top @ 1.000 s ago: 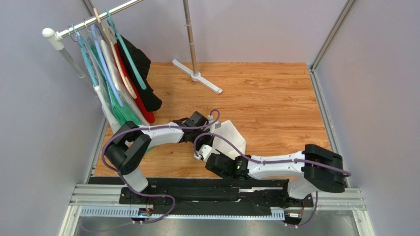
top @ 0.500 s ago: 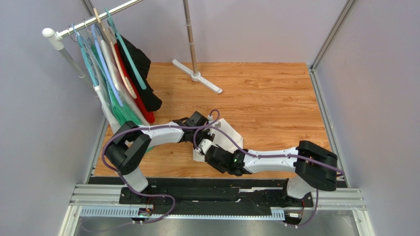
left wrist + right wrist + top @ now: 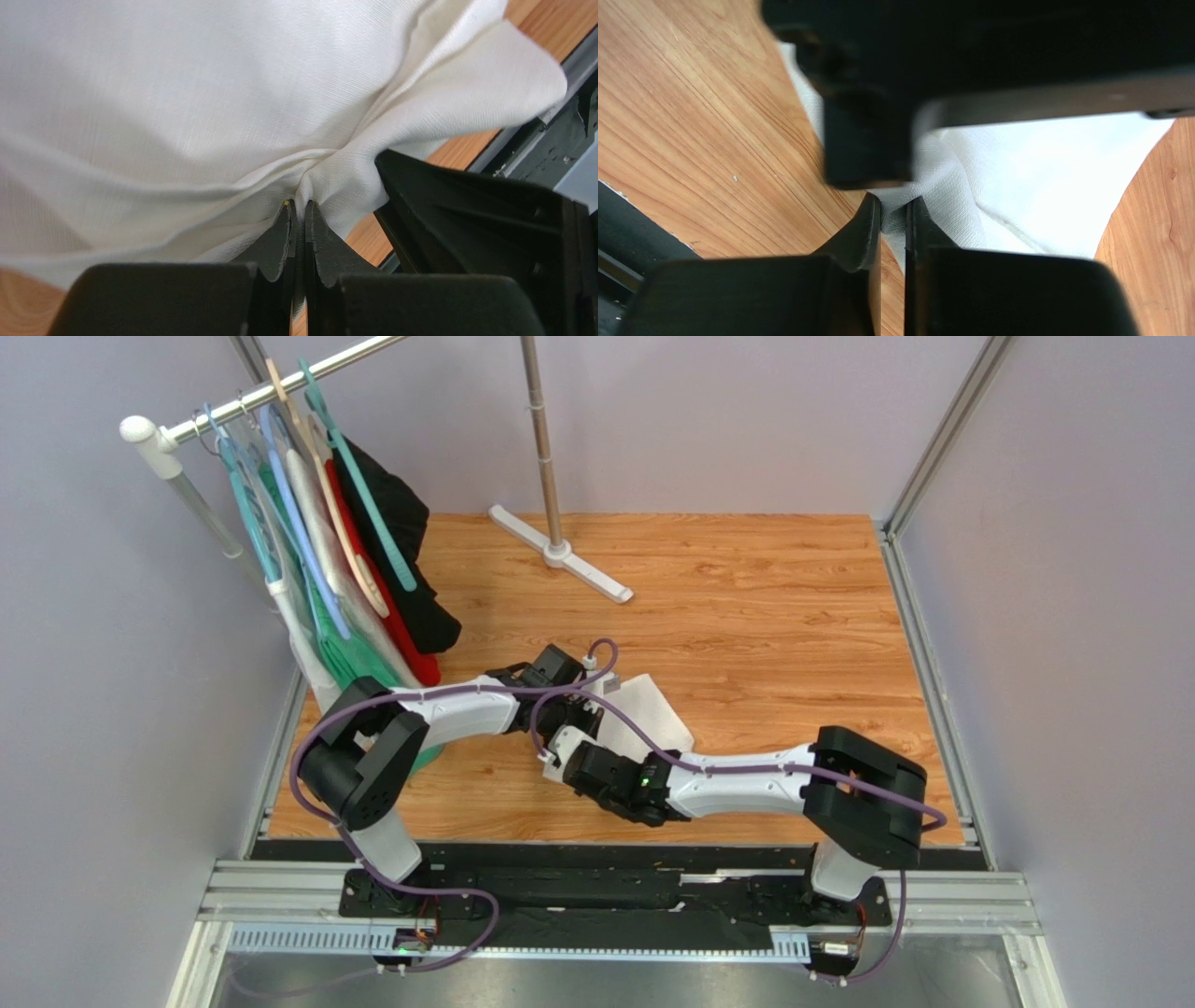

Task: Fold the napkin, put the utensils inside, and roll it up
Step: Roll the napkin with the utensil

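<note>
The white napkin (image 3: 654,711) lies bunched on the wooden table (image 3: 786,616), just ahead of both arms. My left gripper (image 3: 570,714) is shut on a gathered fold of the napkin (image 3: 210,105), and the cloth puckers at its tips (image 3: 298,204). My right gripper (image 3: 563,756) sits right beside it, its jaws closed to a narrow gap with the edge of the napkin (image 3: 1046,175) pinched between them (image 3: 892,204). The left gripper's dark body (image 3: 864,140) looms just above the right fingertips. The utensils are out of view.
A clothes rail with several hangers and garments (image 3: 337,546) stands at the back left. A metal stand with a white foot (image 3: 561,553) is at the back centre. The black mounting rail (image 3: 561,875) runs along the near edge. Grey walls close in both sides.
My right arm reached left toward the left gripper, and its jaws went from open to closed on the napkin's edge. The left gripper kept its hold and shifted only slightly.
</note>
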### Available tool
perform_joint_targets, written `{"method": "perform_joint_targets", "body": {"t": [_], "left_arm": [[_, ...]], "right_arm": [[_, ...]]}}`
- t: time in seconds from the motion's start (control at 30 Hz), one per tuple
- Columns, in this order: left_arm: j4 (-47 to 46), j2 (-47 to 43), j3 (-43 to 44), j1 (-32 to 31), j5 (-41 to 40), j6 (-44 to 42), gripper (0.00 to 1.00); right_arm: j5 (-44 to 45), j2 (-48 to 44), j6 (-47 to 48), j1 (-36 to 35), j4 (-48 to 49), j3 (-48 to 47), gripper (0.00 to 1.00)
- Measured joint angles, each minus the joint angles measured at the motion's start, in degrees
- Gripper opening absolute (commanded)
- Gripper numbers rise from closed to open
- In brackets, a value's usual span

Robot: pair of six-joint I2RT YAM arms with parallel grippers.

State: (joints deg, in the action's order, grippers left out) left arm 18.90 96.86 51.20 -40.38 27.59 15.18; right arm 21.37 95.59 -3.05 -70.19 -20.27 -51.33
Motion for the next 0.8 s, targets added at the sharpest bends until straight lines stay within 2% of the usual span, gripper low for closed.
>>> {"method": "perform_joint_targets", "body": {"t": [0.1, 0.13, 0.33, 0.8], "left_arm": [[-0.2, 0.0, 0.2, 1.0, -0.6, -0.2, 0.2], [-0.2, 0.0, 0.2, 1.3, -0.7, -0.1, 0.31], [0.7, -0.6, 1.0, 2.8, -1.4, 1.0, 0.58], [3.5, -3.1, 4.6, 8.9, -6.6, 2.1, 0.73]], "right_arm": [[-0.2, 1.6, 0.0, 0.0, -1.4, -2.2, 0.0], [-0.3, 1.9, -0.1, 0.0, -2.0, -2.8, 0.0], [-2.3, 2.7, -2.0, 0.4, -4.0, -5.0, 0.0], [-10.3, 2.5, -9.7, 2.0, -4.1, -6.8, 0.0]]}}
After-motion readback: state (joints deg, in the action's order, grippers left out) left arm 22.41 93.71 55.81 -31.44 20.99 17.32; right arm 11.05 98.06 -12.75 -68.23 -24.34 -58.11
